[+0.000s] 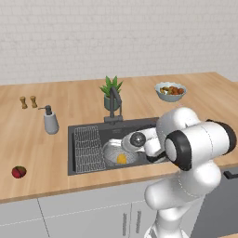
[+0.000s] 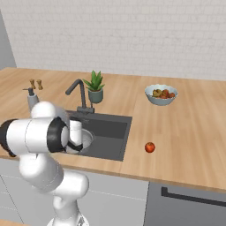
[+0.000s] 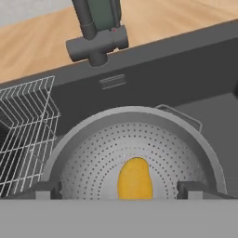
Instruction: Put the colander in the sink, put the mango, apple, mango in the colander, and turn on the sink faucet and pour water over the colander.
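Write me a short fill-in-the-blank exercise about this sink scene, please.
1. The colander sits inside the ____.
2. The fruit lying in the colander is ____ in colour.
3. The wire rack stands at the sink's ____ side in the left base view.

Missing words: sink; yellow; left

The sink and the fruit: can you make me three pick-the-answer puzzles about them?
1. Where is the colander?
A. in the sink
B. on the counter
C. on the floor

2. How many fruits lie in the colander?
A. none
B. one
C. three

3. How is the pincer?
A. shut on an apple
B. shut on the faucet
C. open, holding nothing

Answers:
1 A, the hand view shows it on the basin floor beside the wire rack.
2 B, a single yellow mango sits there.
3 C, its tips stand wide apart over the colander.
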